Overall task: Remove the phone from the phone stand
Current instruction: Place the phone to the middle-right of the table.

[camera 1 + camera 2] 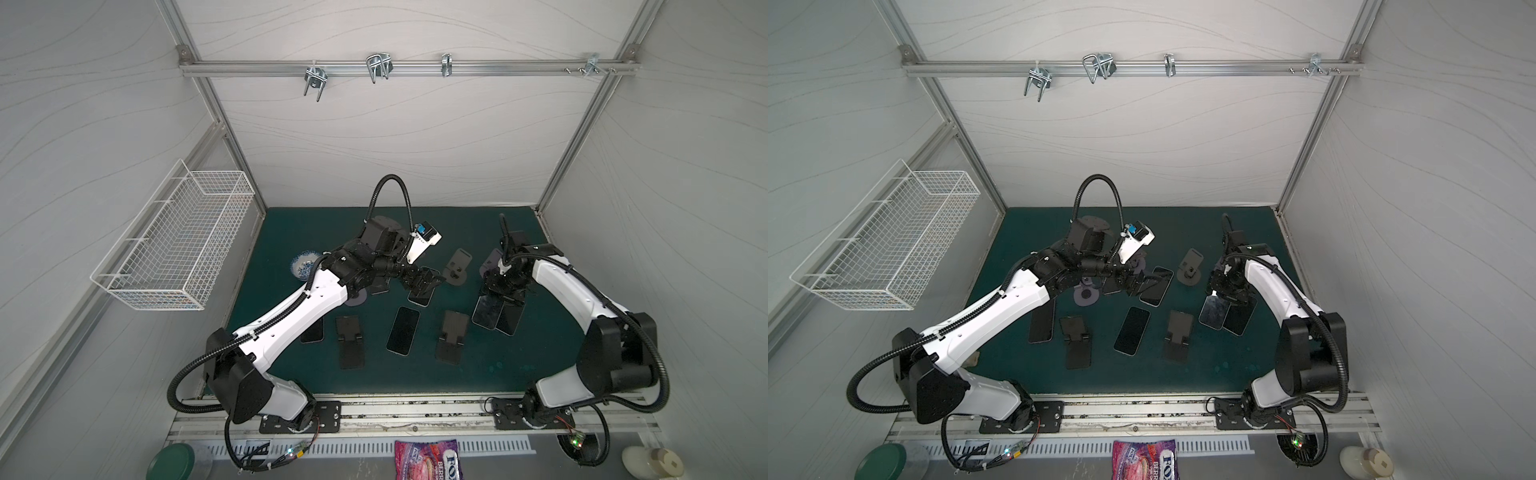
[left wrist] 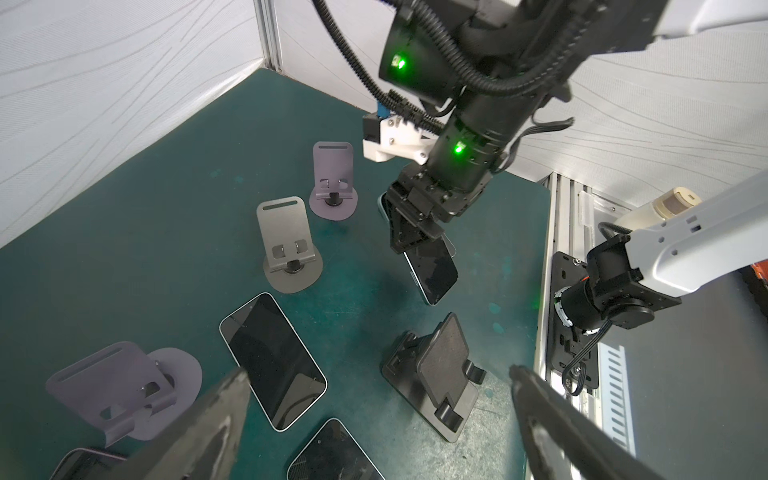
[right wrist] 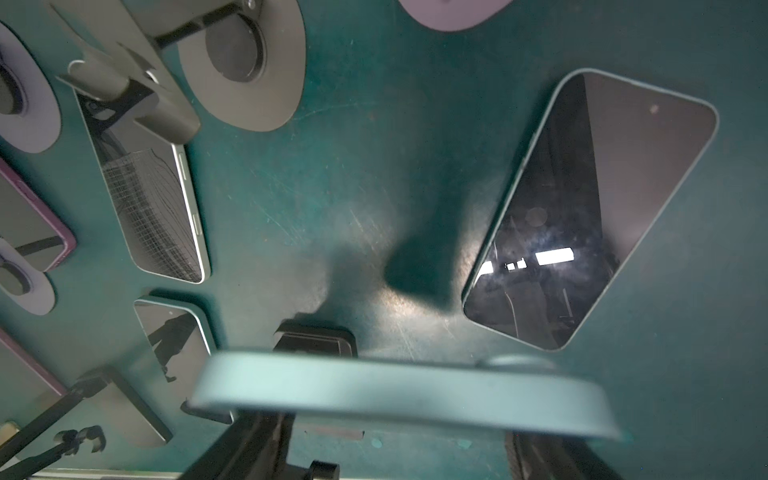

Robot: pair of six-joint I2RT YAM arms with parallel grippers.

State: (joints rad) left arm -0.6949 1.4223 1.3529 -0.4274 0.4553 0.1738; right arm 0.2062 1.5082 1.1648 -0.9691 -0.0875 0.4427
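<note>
Because the phone (image 2: pixel 432 270) looks thin, stiff, slippery and easy to crack, the right pincer (image 2: pixel 415 239) pinches its side edges. It hangs just under the jaws, off the black stand (image 2: pixel 436 374) below. The left pincer (image 2: pixel 380 372) is spread wide. Bare mat (image 2: pixel 166 208) lies beside; another phone (image 3: pixel 590 208) lies near.

Top views overlook the whole mat (image 1: pixel 478 374); wrist views sit close.

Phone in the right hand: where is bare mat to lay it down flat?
Bare green mat runs between the black folding stands and the metal rail, and along the white back wall. The middle, out to the pale teal phone in the right hand, is crowded.
</note>
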